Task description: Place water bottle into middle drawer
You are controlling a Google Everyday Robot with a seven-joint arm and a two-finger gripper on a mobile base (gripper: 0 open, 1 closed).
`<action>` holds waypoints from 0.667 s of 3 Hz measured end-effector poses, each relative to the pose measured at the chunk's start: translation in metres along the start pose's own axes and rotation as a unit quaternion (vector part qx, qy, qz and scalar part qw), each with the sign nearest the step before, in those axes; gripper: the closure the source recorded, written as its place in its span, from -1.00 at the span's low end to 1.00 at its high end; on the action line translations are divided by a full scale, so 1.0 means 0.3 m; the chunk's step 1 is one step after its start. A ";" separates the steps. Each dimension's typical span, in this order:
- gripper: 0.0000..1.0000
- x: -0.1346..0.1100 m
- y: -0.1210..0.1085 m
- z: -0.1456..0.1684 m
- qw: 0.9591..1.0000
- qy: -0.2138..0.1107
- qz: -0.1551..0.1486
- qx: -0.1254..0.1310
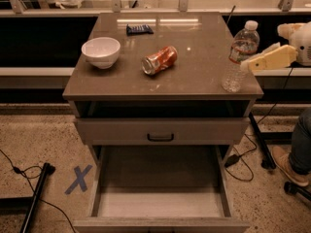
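Your cream end effector [249, 65], spread wide open, sits just beside the clear ribbed plastic water bottle [238, 57] on the brown counter's [194, 76] front right corner, above the open grey-brown wooden middle drawer [160, 205].

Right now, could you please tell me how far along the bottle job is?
Done: the drawer is already pulled open. In hand: the end effector is close beside the water bottle, which stands on the cabinet top. Left: grasping it, lifting it and setting it in the drawer.
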State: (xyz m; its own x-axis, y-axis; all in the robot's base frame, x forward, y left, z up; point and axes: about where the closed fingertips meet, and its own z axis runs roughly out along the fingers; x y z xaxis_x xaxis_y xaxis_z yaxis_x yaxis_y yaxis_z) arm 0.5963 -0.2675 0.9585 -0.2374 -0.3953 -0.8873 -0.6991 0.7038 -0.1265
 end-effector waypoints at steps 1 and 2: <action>-0.95 -0.004 -0.032 0.082 0.999 -0.037 0.003 0.011; -0.50 -0.004 -0.041 0.133 0.999 -0.051 0.007 0.009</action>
State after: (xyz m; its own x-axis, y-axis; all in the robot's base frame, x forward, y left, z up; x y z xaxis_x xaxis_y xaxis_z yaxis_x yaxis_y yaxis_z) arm 0.6323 -0.2520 0.9435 -0.1768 -0.3249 -0.9291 -0.6839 0.7194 -0.1215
